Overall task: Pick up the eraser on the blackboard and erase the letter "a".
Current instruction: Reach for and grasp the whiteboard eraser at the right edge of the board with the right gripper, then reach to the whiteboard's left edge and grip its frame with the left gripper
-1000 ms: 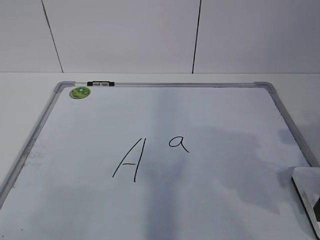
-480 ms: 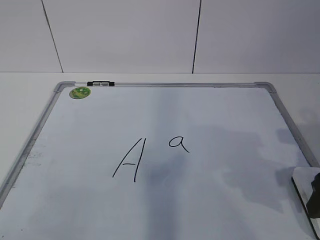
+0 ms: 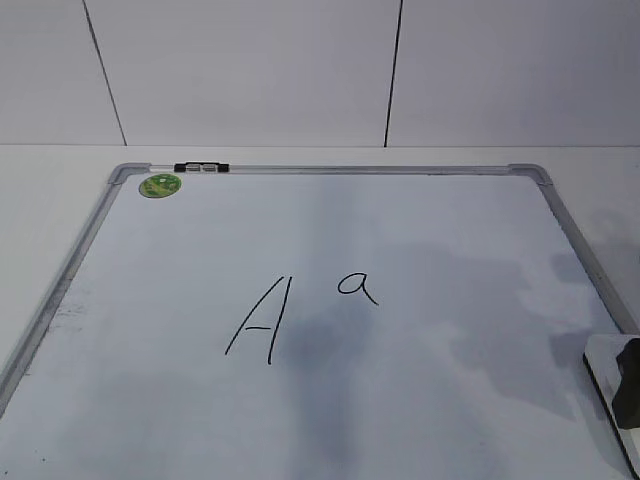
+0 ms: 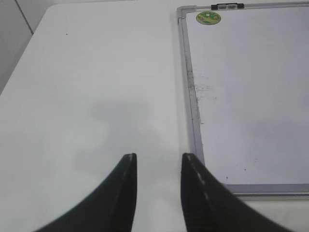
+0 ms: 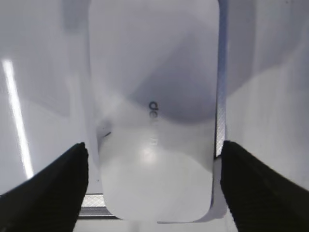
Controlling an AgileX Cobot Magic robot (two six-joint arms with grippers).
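Observation:
The blackboard (image 3: 330, 430) is a white dry-erase board with a grey frame and a green sticker (image 3: 160, 185). A small handwritten letter "a" (image 3: 358, 288) sits right of a large capital "A" (image 3: 258, 320). The white eraser (image 3: 603, 360) lies at the board's right edge, near the bottom right of the exterior view. My right gripper (image 5: 153, 150) is open, its fingers on either side of the eraser (image 5: 154, 106) with gaps on both sides. My left gripper (image 4: 158, 162) is open and empty over the table, left of the board's frame (image 4: 193, 116).
A black clip (image 3: 200, 167) sits on the board's top frame. White table (image 4: 87, 96) surrounds the board, with a white panelled wall (image 3: 250, 70) behind it.
My right gripper has come further down over the eraser at the right edge of the exterior view. The board and letters are unchanged.

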